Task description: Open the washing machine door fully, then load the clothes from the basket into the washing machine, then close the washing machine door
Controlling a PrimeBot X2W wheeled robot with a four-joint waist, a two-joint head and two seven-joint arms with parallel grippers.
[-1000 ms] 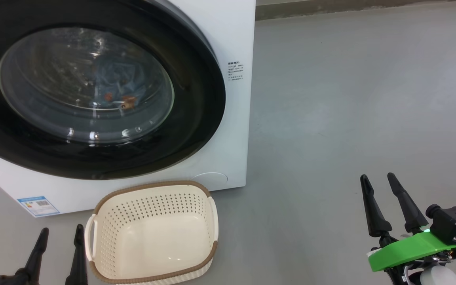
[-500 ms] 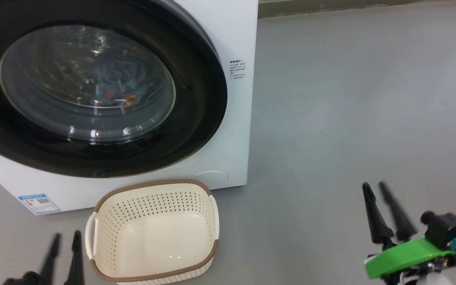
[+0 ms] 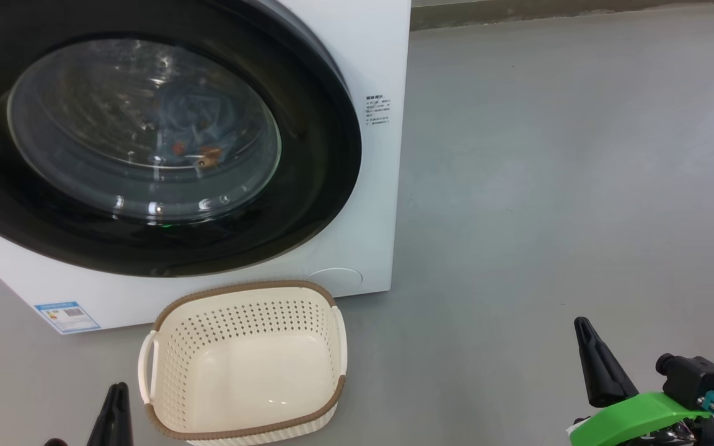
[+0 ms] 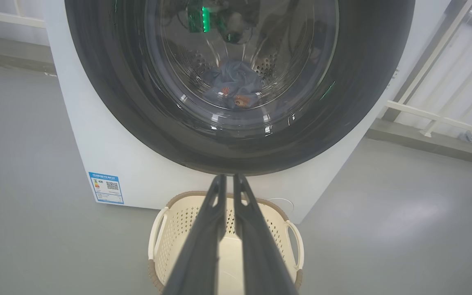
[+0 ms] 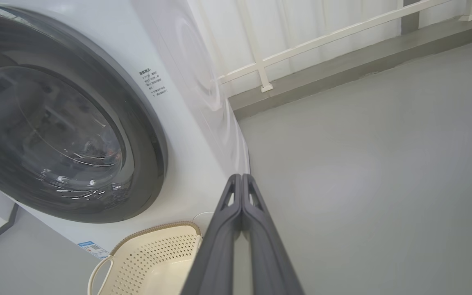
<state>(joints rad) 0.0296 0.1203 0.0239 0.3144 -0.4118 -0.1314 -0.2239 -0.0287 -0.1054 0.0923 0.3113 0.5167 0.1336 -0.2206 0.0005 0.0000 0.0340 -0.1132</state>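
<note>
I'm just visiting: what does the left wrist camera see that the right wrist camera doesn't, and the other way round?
Left wrist, not right: the left gripper with its fingers shut, the steel drum holes behind the glass, and a green light reflected there. Right wrist, not left: the right gripper with its fingers shut, and the machine's white side panel. Both: the shut washing machine door, the empty basket and the grey floor.
</note>
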